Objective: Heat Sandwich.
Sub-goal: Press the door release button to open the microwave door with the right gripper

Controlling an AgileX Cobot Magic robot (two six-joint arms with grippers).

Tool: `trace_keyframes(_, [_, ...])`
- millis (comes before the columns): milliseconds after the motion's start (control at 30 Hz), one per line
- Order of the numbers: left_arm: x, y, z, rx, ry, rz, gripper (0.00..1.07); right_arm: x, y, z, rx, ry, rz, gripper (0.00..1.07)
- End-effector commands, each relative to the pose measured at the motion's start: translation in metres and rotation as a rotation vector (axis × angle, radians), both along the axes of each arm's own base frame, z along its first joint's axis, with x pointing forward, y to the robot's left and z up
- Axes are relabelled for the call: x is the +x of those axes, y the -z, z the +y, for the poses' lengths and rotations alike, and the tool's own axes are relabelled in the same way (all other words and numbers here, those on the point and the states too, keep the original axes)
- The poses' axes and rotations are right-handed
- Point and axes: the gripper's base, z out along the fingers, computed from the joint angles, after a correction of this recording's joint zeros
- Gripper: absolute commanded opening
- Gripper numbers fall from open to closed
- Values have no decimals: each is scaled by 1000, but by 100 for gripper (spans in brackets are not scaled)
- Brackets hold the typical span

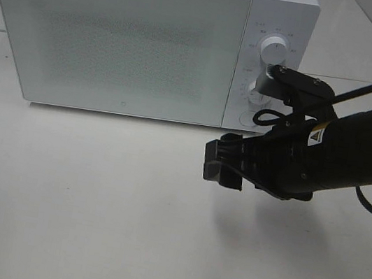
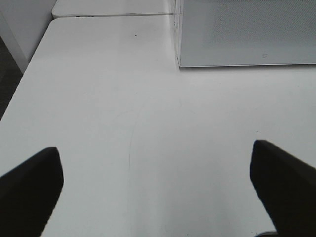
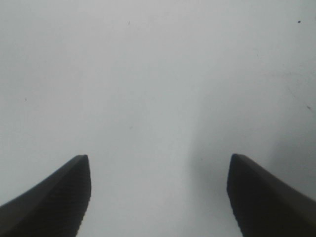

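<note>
- On the white desk [image 1: 91,202], we are seeing a white microwave [image 1: 117,36] standing at the back with its door shut.
- In front of the microwave's control panel [image 1: 293,29], our right gripper [image 1: 221,165] is hanging above the desk. Its jaws are parted and gripping nothing, and bare desk is showing between its fingers [image 3: 54,197].
- Our right arm [image 1: 354,152] is reaching in from the right and covering the lower part of that panel, while the upper dial [image 1: 273,52] is showing in full.
- Our left gripper [image 2: 155,148] is hovering over the desk near the microwave's front corner, released and empty, its jaws spread wide.
- We are unable to tell where the sandwich is: no view is showing it, and the shut door is hiding the microwave's inside.
</note>
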Motion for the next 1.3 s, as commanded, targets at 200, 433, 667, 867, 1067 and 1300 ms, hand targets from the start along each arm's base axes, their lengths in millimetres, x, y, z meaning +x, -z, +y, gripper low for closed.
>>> trace_keyframes(200, [-3, 0, -1, -9, -6, -32, 98, -17, -14, -10, -160, -236, 66, 76])
trace_keyframes(433, [-3, 0, -1, -9, -6, -32, 98, -30, -27, -24, -267, -317, 79, 76])
trace_keyframes(667, [-3, 0, -1, -9, -6, -32, 98, -55, -54, -43, -308, -347, 101, 76])
trace_keyframes(867, [-3, 0, -1, -9, -6, -32, 98, -73, -71, -55, -315, -355, 99, 76])
trace_keyframes(1067, [-3, 0, -1, -9, -6, -32, 98, -103, -97, -80, -328, -354, 17, 76])
trace_keyframes(1300, [-3, 0, -1, -9, -6, -32, 98, -138, -120, -108, -286, -329, -138, 76])
